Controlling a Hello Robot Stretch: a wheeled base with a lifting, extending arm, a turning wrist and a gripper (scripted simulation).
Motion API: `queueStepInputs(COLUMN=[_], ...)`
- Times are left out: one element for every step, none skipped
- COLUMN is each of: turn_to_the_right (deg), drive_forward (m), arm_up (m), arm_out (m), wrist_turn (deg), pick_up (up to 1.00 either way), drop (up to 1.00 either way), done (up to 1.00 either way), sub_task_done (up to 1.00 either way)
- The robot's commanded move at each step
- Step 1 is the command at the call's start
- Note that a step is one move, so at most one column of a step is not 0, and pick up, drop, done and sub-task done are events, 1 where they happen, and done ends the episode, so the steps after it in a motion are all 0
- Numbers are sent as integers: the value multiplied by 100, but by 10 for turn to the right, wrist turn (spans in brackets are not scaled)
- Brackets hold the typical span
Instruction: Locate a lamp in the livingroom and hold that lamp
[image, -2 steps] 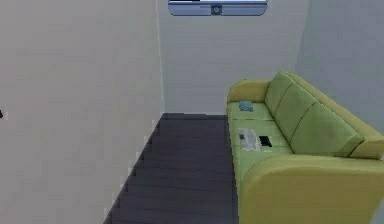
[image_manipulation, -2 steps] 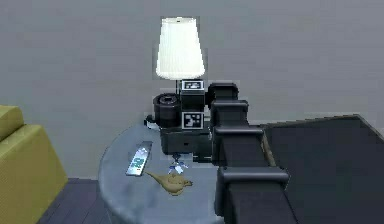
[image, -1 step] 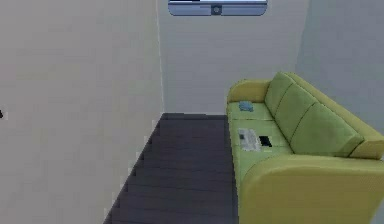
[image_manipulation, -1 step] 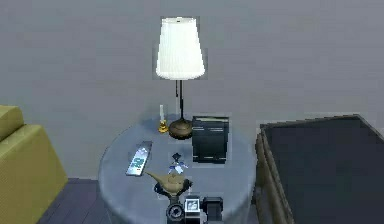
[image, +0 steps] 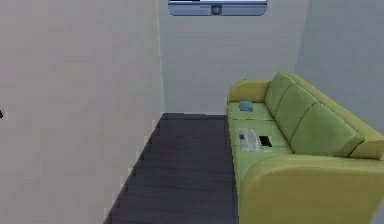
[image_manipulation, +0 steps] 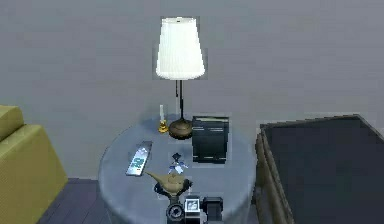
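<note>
A table lamp with a cream shade (image_manipulation: 180, 48), a thin dark stem and a round brown base (image_manipulation: 181, 128) stands upright at the back of a round grey table (image_manipulation: 120, 190) in the arm side view. At the table's near edge stands the arm's one white marked square (image_manipulation: 203, 209). Just left of it is the gripper (image_manipulation: 181, 199), low over the tabletop. A small golden thing (image_manipulation: 170, 183) lies right at its far end, so I cannot tell whether it holds anything. The lamp stands farther out than the gripper, apart from it.
On the table lie a grey remote (image_manipulation: 139, 158), a small yellow candle (image_manipulation: 161, 122) and a dark flat box (image_manipulation: 211, 138). A dark cabinet (image_manipulation: 320, 165) stands right of the table, a yellow-green armrest (image_manipulation: 20, 165) left. A green sofa (image: 300, 130) flanks dark floor (image: 185, 160).
</note>
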Motion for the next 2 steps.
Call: queueStepInputs(turn_to_the_right=[0, 0], drive_forward=[0, 0], arm_up=[10, 0], arm_out=[0, 0], wrist_turn=[0, 0], pick_up=[0, 0], drop=[0, 0], done=[0, 100], sub_task_done=[0, 0])
